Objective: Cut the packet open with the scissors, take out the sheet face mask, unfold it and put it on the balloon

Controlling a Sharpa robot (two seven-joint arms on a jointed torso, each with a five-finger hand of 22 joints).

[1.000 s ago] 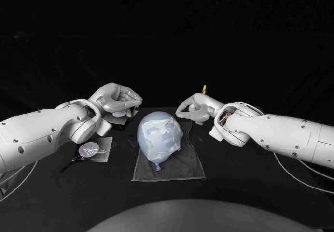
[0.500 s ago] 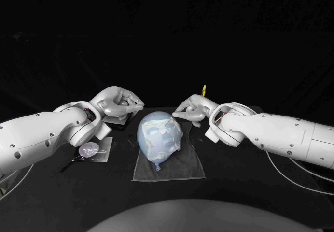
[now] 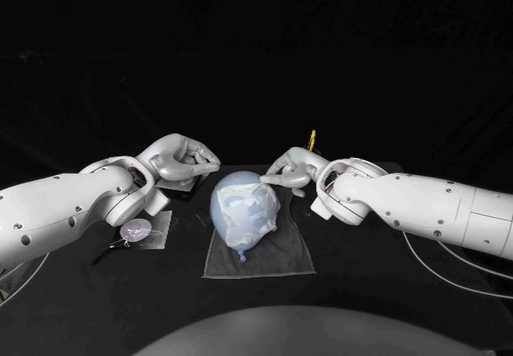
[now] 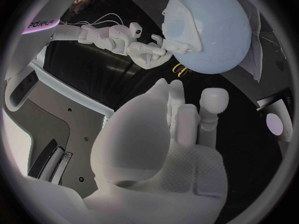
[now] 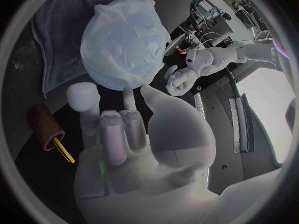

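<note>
The balloon (image 3: 244,213) lies lengthwise on a grey cloth (image 3: 273,258) at the middle of the black counter (image 3: 406,297), its knotted end toward the robot. The pale sheet face mask (image 3: 249,194) is draped over its upper side, from near the rounder far end almost to the knot, creased and clinging to the surface. At the far right of the far end, the right robot hand (image 3: 288,169) reaches in with its fingertips (image 4: 156,52) against the edge of the mask. Whether they pinch the sheet or only touch it cannot be told. Across the balloon, just off its far left side, the left robot hand (image 3: 181,158) hovers clenched, its fingers curled in on nothing. A dark packet (image 3: 144,228) with a pale round patch lies flat on the counter left of the cloth, near the left arm. Behind the right robot hand, a thin yellow stick (image 3: 313,139) stands out of a brown holder (image 5: 45,127).
</note>
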